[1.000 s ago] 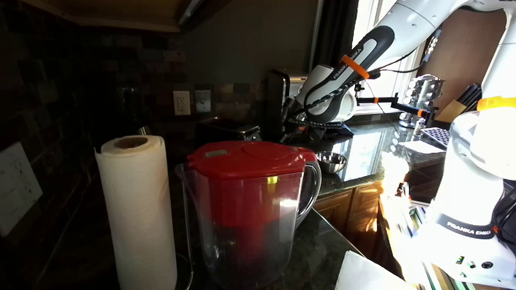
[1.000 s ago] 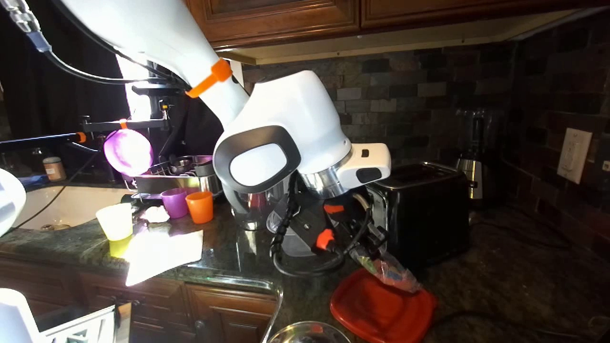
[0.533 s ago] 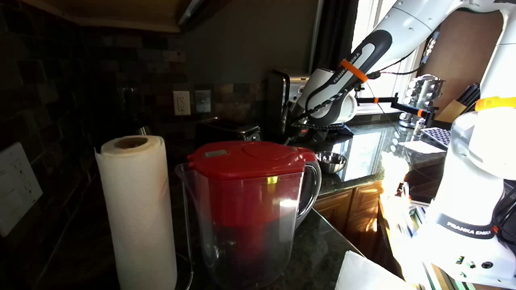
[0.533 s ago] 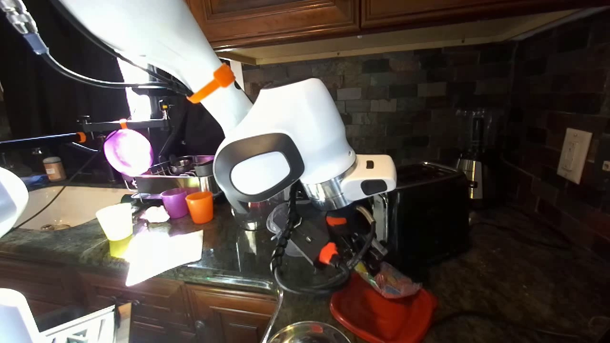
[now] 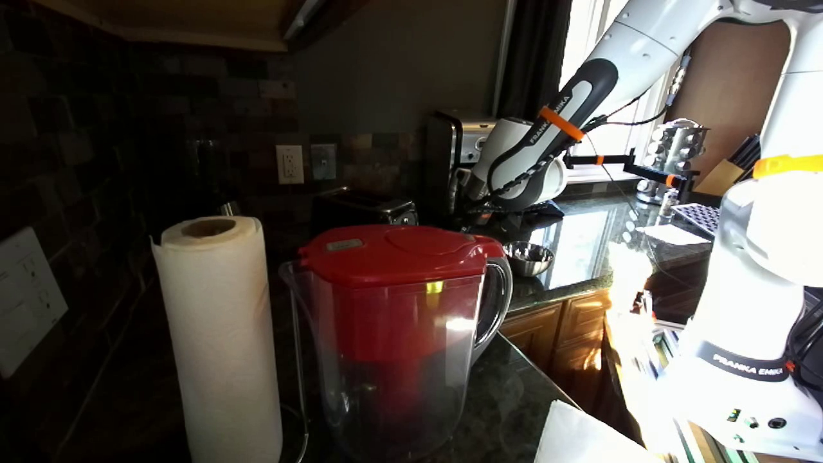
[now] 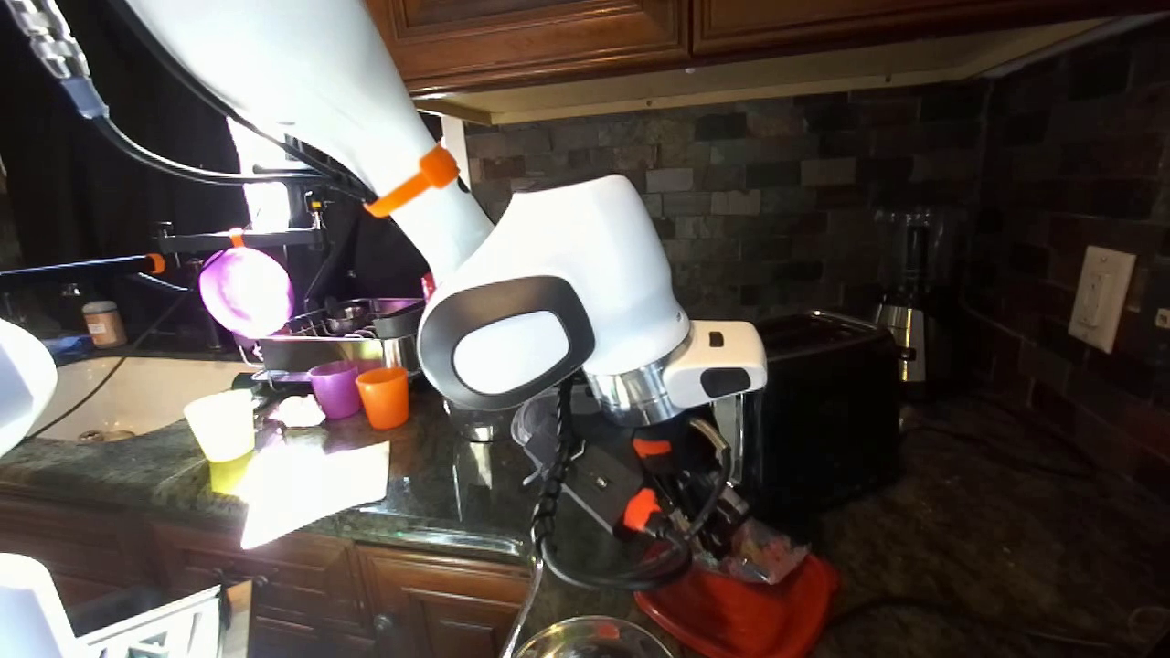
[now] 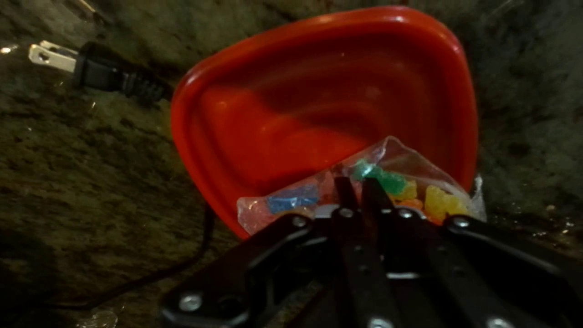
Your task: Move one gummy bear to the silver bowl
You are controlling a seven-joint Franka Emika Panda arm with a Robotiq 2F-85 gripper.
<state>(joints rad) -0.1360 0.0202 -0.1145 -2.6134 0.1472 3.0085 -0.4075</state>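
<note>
Overlapping a clear plastic bag (image 7: 328, 189) of multicoloured gummy bears (image 7: 387, 180), a black gripper (image 7: 358, 179) is visible. Grip cannot be determined.

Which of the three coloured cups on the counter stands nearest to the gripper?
The orange cup; the purple cup and pale yellow cup stand farther from the gripper.

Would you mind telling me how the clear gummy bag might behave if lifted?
The clear gummy bag will probably sag and change shape, since its thin film looks creased. It may be slippery, judging by its glossy highlights. The gummies inside would likely shift, as separate coloured pieces show through.
</note>
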